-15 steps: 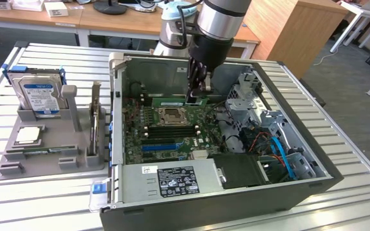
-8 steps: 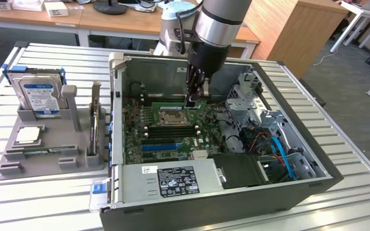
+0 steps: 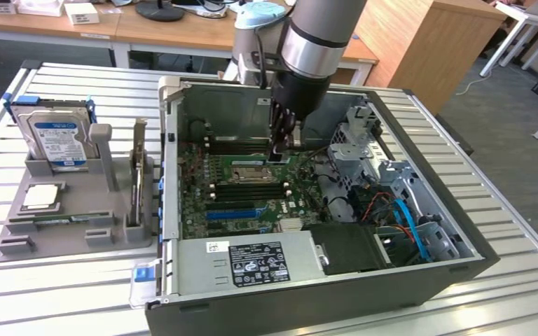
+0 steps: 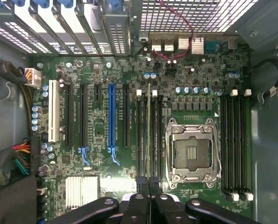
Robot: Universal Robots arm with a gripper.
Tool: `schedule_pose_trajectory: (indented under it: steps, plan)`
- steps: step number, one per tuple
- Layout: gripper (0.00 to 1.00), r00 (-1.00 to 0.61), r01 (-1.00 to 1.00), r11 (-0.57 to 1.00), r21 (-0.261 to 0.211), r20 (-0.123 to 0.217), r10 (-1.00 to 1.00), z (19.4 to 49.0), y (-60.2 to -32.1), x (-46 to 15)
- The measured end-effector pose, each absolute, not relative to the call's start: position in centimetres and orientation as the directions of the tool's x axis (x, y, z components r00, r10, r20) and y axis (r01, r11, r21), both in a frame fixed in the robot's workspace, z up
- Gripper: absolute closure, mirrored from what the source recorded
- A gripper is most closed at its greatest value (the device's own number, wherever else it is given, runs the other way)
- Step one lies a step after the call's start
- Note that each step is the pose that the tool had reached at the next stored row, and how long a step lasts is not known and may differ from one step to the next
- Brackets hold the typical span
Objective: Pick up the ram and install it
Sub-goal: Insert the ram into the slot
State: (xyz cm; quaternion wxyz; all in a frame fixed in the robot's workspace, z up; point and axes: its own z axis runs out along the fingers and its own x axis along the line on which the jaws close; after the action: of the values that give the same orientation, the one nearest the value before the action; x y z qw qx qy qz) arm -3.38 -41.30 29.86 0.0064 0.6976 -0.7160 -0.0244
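the gripper [image 4: 148, 184] is down inside the open computer case [image 3: 419, 273], over the motherboard [image 4: 96, 182], its fingers [image 4: 139, 184] closed together. the ram [image 4: 149, 130] is held on its thin edge in the air above the memory slots just beside the cpu socket [image 4: 191, 151], on the side facing the blue expansion slot [image 4: 111, 116]. its long axis runs parallel to the slots, from the fingertips toward the board's port edge. the tips pinch the stick's near end.
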Motion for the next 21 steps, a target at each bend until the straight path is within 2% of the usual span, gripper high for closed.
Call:
schedule_pose_trajectory:
  steps: [12,21]
  plan:
    - [0.88,-0.027,-0.999,0.025,0.044,-0.025,-0.999,27.7,-41.3,-3.4]
    - [0.88,-0.024,-0.999,0.023,0.043,-0.025,-0.999,27.5,-41.3,-3.3]
